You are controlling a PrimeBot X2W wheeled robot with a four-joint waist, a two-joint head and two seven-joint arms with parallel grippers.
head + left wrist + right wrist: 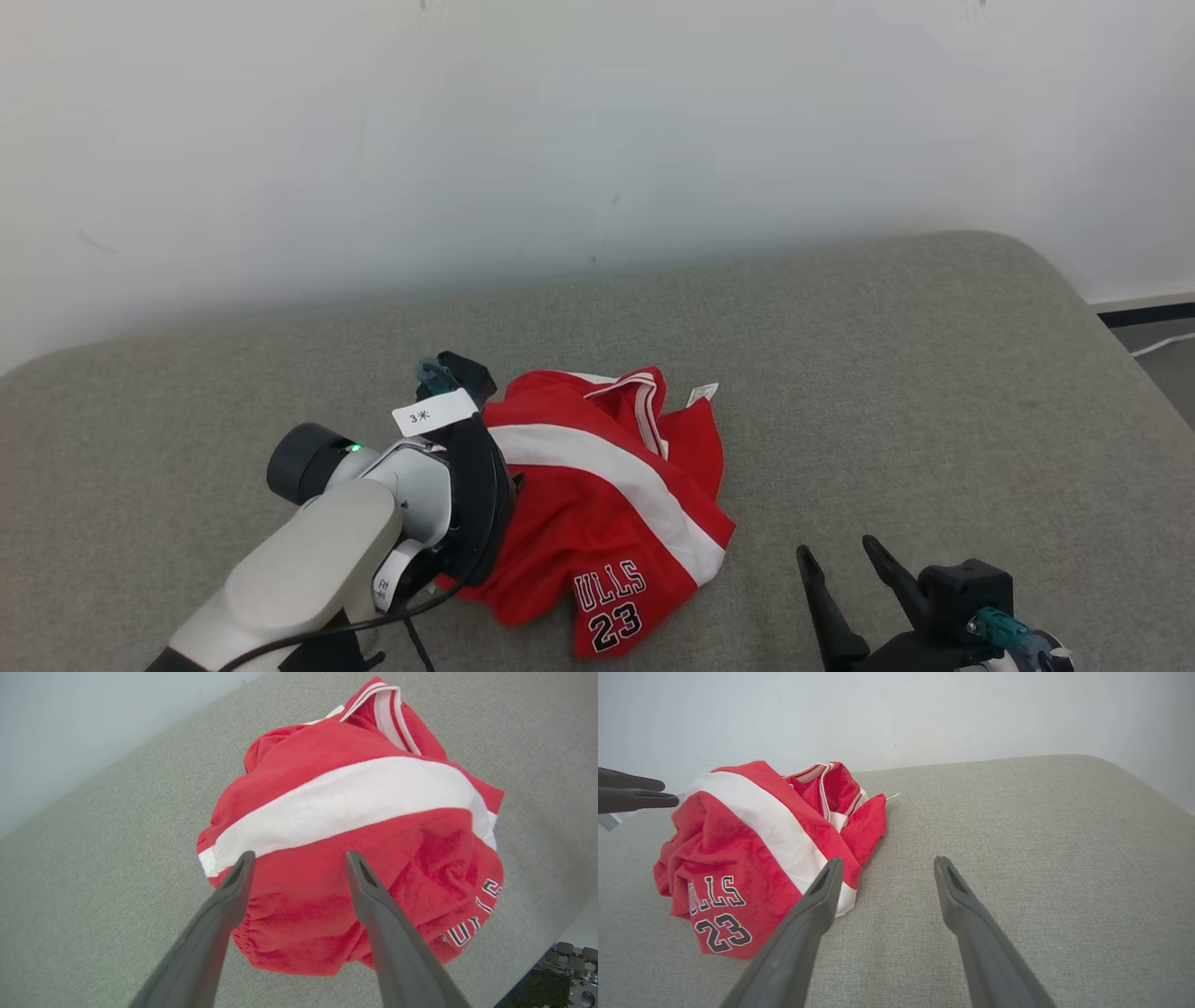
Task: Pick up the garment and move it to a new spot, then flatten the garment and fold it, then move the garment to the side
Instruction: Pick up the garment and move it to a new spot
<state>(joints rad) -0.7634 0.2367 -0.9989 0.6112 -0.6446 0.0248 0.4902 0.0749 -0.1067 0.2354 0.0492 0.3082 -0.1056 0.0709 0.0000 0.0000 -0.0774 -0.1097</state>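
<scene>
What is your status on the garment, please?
Left claw open, over the crumpled red garment. Right claw open, off to its right, holding nothing. No obstruction seen.

Grey-beige padded surface (934, 392), covered in woven cloth, far corners rounded. One thing lies on it: a crumpled red garment (616, 504) with a broad white stripe and a black 23, heaped a little left of centre in the head view. A small white tag (703, 393) sticks out at its far edge.
</scene>
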